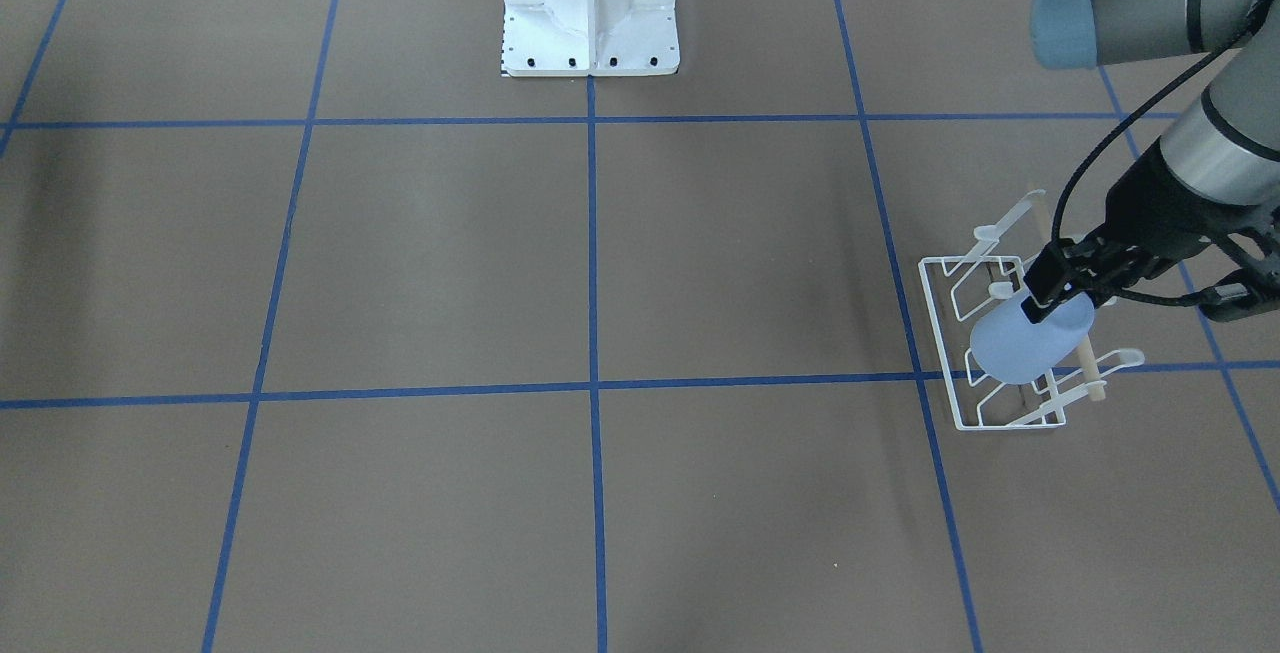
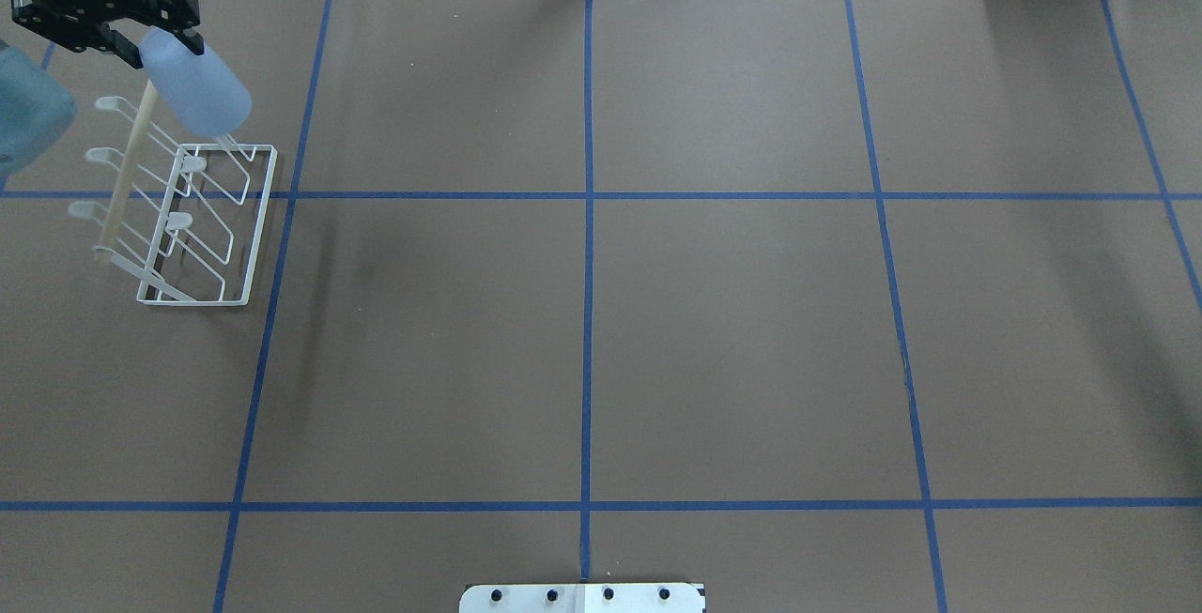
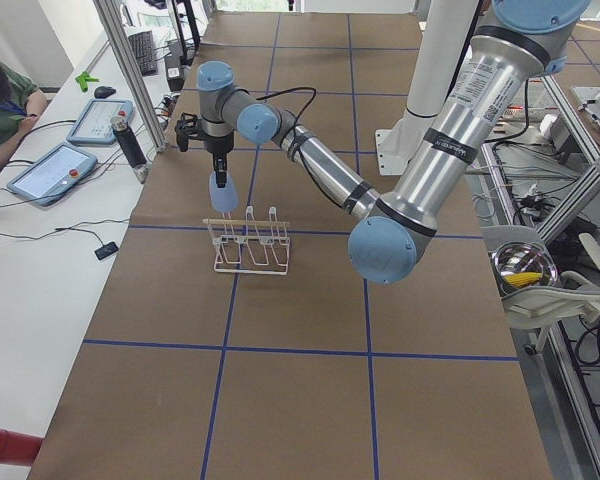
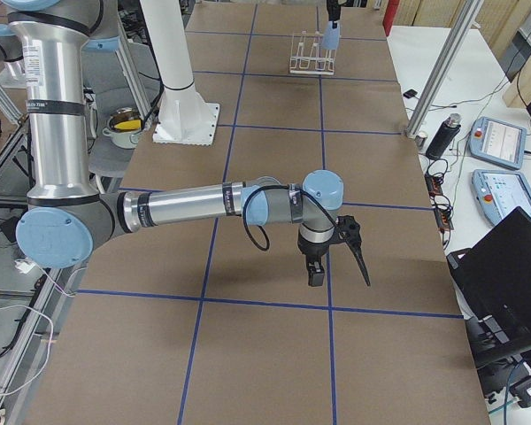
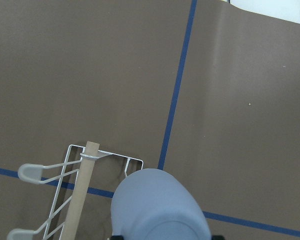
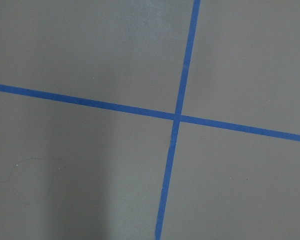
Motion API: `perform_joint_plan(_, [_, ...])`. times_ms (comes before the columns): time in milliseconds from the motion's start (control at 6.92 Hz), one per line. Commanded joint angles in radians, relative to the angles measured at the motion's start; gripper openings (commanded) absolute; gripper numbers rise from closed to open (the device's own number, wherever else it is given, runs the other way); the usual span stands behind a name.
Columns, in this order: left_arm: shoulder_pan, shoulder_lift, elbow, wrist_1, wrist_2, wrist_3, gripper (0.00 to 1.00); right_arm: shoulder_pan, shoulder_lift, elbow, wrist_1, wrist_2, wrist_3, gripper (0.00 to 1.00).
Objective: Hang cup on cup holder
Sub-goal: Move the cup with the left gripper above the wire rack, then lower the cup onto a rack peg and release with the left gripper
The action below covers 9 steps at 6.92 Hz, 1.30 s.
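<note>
My left gripper [image 1: 1042, 305] is shut on the rim end of the pale blue cup [image 1: 1030, 341] and holds it tilted, base outward, above one end of the white wire cup holder [image 1: 1000, 363]. In the overhead view the gripper [image 2: 155, 38], the cup [image 2: 199, 95] and the holder [image 2: 208, 228] sit at the far left. The left wrist view shows the cup's rounded base [image 5: 160, 207] beside the holder's wooden rod [image 5: 82, 190]. I cannot tell whether the cup touches a prong. My right gripper [image 4: 336, 261] shows only in the exterior right view, low over bare table; it is open.
The white robot base plate [image 1: 592, 23] stands at the table's robot side. Blue tape lines [image 2: 588, 219] grid the brown table. An operator [image 3: 0, 110] and tablets [image 3: 55, 170] are beside the table, beyond an aluminium post [image 3: 135, 80].
</note>
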Motion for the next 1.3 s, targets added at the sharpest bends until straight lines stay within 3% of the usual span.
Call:
perform_joint_plan(0, [0.001,0.005,0.032,-0.033,-0.011,0.001,0.0,0.0,0.001,0.001,0.001,-0.001,0.002,1.0])
perform_joint_plan(723, [0.002,0.005,0.093,-0.066,-0.011,0.001,0.0,0.0,-0.001,-0.001,0.001,0.001,0.003,1.0])
perform_joint_plan(867, [0.022,0.02,0.1,-0.08,-0.002,0.003,0.97,0.0,-0.001,-0.001,0.001,0.001,0.002,1.0])
perform_joint_plan(1157, [0.038,0.1,0.097,-0.245,0.002,-0.01,0.98,0.0,-0.005,0.001,0.002,0.006,0.0,1.0])
